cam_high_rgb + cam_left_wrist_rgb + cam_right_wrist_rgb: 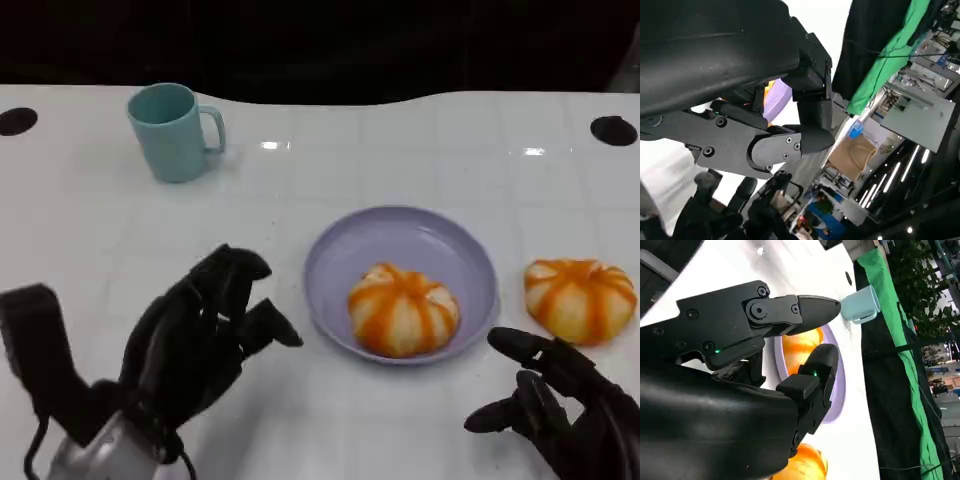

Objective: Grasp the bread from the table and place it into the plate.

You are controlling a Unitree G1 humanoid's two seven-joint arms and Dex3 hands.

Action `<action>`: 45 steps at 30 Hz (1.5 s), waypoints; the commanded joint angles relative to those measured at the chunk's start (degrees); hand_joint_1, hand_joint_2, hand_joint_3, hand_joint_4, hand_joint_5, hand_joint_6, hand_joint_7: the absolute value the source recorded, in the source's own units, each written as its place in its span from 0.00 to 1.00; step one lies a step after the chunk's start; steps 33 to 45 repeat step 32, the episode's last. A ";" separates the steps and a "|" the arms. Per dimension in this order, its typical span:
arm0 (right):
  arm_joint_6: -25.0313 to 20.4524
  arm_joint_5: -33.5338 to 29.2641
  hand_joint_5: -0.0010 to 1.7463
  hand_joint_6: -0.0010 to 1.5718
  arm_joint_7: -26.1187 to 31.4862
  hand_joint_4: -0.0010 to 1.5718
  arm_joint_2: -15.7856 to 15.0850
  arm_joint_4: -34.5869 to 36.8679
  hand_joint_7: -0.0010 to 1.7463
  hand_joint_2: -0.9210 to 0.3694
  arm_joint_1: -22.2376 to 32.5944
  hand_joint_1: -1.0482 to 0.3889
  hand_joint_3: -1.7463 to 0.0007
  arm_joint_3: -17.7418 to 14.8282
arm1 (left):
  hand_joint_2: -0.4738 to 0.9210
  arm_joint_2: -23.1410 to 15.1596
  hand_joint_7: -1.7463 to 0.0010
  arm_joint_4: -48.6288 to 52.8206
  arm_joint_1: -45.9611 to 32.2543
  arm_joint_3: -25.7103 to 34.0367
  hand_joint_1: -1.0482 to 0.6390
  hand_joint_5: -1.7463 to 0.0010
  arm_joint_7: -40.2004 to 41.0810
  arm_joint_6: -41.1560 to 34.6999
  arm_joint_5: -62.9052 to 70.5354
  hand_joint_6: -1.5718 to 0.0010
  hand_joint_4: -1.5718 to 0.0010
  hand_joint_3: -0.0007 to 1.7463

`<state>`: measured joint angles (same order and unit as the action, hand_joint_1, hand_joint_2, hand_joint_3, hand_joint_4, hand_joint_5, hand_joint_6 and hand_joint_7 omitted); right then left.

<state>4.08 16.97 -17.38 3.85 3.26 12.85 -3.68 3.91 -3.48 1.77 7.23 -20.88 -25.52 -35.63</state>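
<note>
A lilac plate [450,250] sits mid-table with an orange-striped bread bun [402,309] lying in its near half. A second bun of the same kind [580,298] lies on the table just right of the plate. My left hand [195,340] hovers left of the plate, fingers apart, holding nothing. My right hand [560,400] is at the lower right, just in front of the second bun, fingers spread and empty. The right wrist view shows the plate [837,390], the bun in it [800,350] and the other bun [802,465] past my fingers [810,310].
A light teal mug [170,130] stands at the back left. Two dark round holes [613,130] mark the table's far corners. The white table's far edge meets a dark background. The left wrist view catches a sliver of the plate [777,97].
</note>
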 commanded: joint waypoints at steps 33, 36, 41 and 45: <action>0.29 0.17 0.62 0.54 0.10 0.49 -1.26 -0.51 0.35 0.00 0.51 0.20 0.81 -0.90 | 1.00 0.29 0.01 -7.10 -10.03 -0.56 0.31 0.00 4.31 -2.72 -1.32 0.71 0.57 0.24; 0.29 0.17 0.62 0.54 0.10 0.49 -1.26 -0.51 0.35 0.00 0.51 0.20 0.81 -0.90 | 1.00 0.29 0.01 -7.10 -10.03 -0.56 0.31 0.00 4.31 -2.72 -1.32 0.71 0.57 0.24; 0.29 0.17 0.62 0.54 0.10 0.49 -1.26 -0.51 0.35 0.00 0.51 0.20 0.81 -0.90 | 1.00 0.29 0.01 -7.10 -10.03 -0.56 0.31 0.00 4.31 -2.72 -1.32 0.71 0.57 0.24; 0.29 0.17 0.62 0.54 0.10 0.49 -1.26 -0.51 0.35 0.00 0.51 0.20 0.81 -0.90 | 1.00 0.29 0.01 -7.10 -10.03 -0.56 0.31 0.00 4.31 -2.72 -1.32 0.71 0.57 0.24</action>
